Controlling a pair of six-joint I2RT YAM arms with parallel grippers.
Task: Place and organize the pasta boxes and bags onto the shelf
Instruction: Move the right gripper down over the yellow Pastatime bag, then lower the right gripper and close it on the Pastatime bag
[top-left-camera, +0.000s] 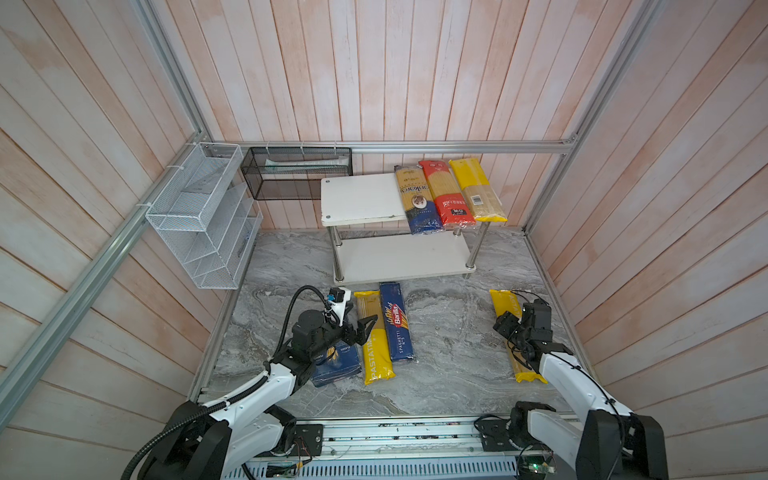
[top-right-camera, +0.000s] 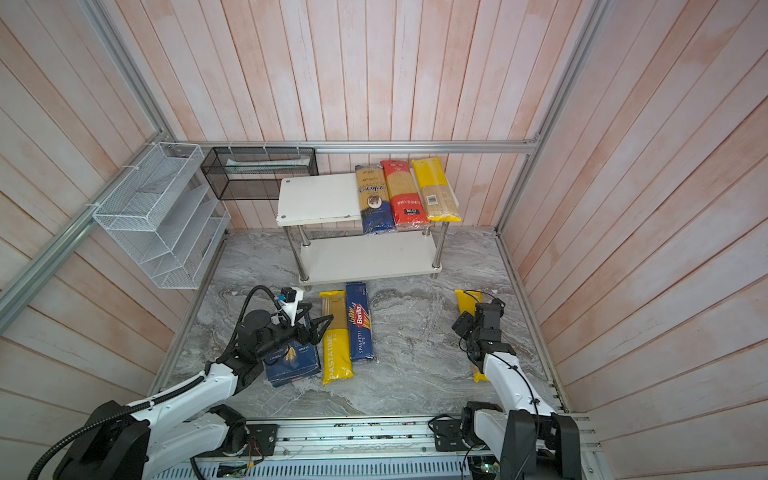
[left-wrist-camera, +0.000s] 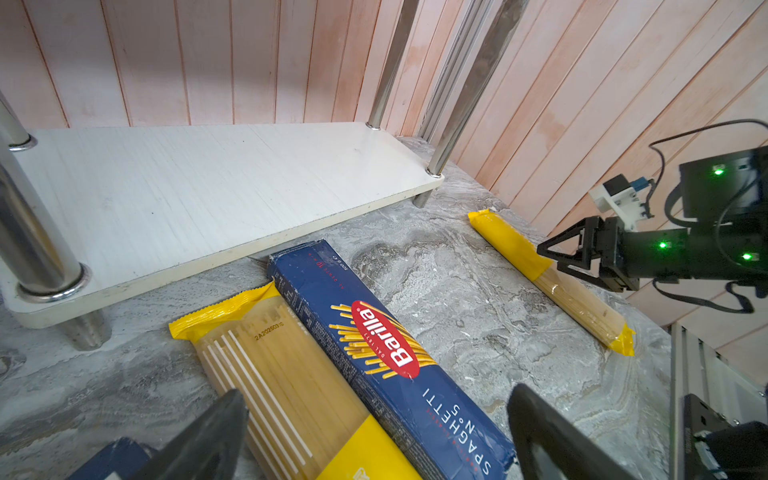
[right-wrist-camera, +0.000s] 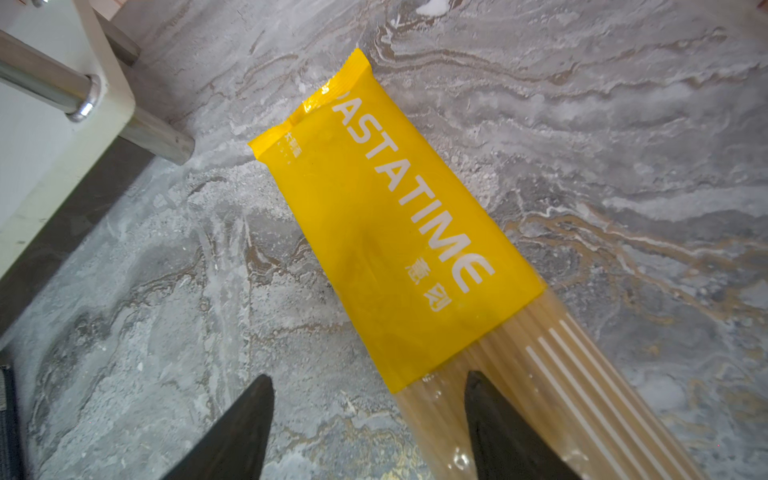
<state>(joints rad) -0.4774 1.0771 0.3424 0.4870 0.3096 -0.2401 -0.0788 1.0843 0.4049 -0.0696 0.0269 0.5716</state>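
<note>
The shelf (top-left-camera: 361, 199) stands at the back; its top board carries a gold-and-dark-blue bag (top-left-camera: 417, 199), a red bag (top-left-camera: 446, 193) and a yellow bag (top-left-camera: 478, 189) side by side at its right end. On the floor in front lie a wide blue box (top-left-camera: 338, 365), a PASTATIME bag (top-left-camera: 374, 336) and the Spaghetti box (left-wrist-camera: 374, 353). My left gripper (left-wrist-camera: 374, 399) hangs open above the bag and the Spaghetti box, and partly hides the wide box. At the right, my right gripper (right-wrist-camera: 368, 378) is open over a second PASTATIME bag (right-wrist-camera: 395, 208), one finger above its clear part.
A white wire organizer (top-left-camera: 199, 216) and a black mesh basket (top-left-camera: 297, 172) hang on the left and back walls. The shelf's lower board (top-left-camera: 399, 257) is bare. Chrome posts (left-wrist-camera: 33, 232) stand near my left gripper. Aluminium rails (top-left-camera: 415, 432) edge the marble floor.
</note>
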